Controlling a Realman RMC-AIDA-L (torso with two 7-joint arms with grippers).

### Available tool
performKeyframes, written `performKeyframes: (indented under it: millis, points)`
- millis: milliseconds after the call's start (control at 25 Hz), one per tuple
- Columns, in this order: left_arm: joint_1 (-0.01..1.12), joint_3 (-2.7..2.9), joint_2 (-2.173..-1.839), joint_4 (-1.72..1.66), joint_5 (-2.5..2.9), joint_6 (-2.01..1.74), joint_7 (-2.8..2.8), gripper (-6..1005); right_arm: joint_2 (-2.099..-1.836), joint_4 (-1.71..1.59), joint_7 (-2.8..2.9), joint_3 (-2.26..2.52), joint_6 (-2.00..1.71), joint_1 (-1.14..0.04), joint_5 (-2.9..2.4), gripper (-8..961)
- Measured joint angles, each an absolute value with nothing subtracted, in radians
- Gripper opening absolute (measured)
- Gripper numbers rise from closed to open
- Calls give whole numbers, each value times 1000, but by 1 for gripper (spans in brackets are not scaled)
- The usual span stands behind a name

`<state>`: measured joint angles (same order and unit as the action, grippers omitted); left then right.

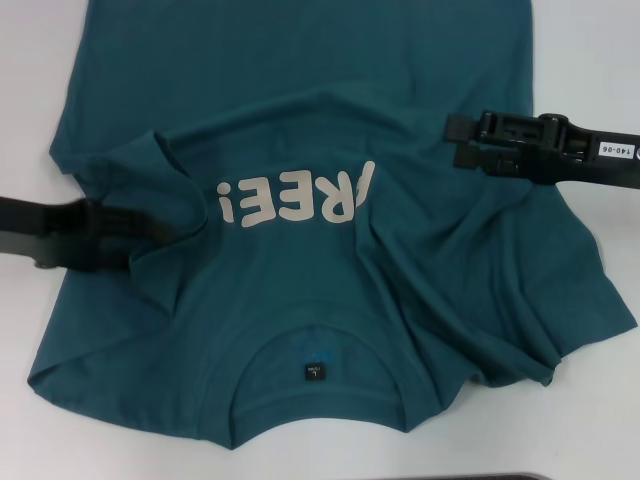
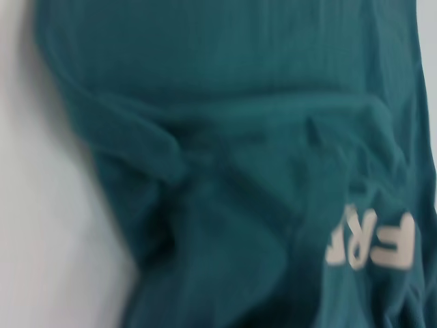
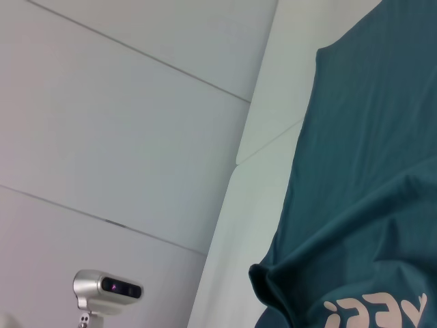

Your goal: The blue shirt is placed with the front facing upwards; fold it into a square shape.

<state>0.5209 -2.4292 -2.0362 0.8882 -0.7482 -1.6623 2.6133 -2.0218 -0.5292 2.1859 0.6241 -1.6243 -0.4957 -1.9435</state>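
The blue shirt (image 1: 300, 100) lies front up on the white table (image 1: 600, 60), collar (image 1: 318, 405) and neck label (image 1: 314, 372) nearest me. The off-white letters "FREE!" (image 1: 295, 195) read upside down. My left gripper (image 1: 165, 232) is at the shirt's left side, open over a fold of its left sleeve that is drawn in towards the letters. My right gripper (image 1: 452, 142) hovers over the shirt's right side, open and empty, above creased cloth. The shirt fills the left wrist view (image 2: 239, 137) and shows in the right wrist view (image 3: 369, 171).
Bare white table shows to the left (image 1: 30, 90) and right of the shirt. A dark edge (image 1: 500, 477) lies at the table's near side. The right wrist view shows a grey wall and a small silver camera (image 3: 106, 290) far off.
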Motion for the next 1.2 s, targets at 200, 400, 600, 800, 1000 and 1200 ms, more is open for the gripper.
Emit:
performKeyframes:
  millis: [200,400,600,800,1000,1200]
  points:
    - [546,-2412,-2061,890,-772,-1756,2590,842,-2021,-529,2187,624,-1625,-494,-1944,884]
    - [563,-2419,-2060,890,-862,-1842,2570,843,-2020,-529,2187,628,-1625,-497,-1944,884]
    - [562,-2465,-2038,883,-870,-1786,2576,843,-2019,-529,2187,625,-1625,-493,-1944,885]
    - [561,-2544,-2046,871,-875,-1635,2590,843,-2019,-529,2187,623,-1624,-492,-1944,885]
    - [586,-2533,-2058,828,-871,-1533,2600,843,-2019,-529,2189,623,-1624,-495,-1944,884]
    - [622,-2474,-2063,771,-864,-1431,2606,843,-2019,-529,2190,628,-1625,-500,-1944,884]
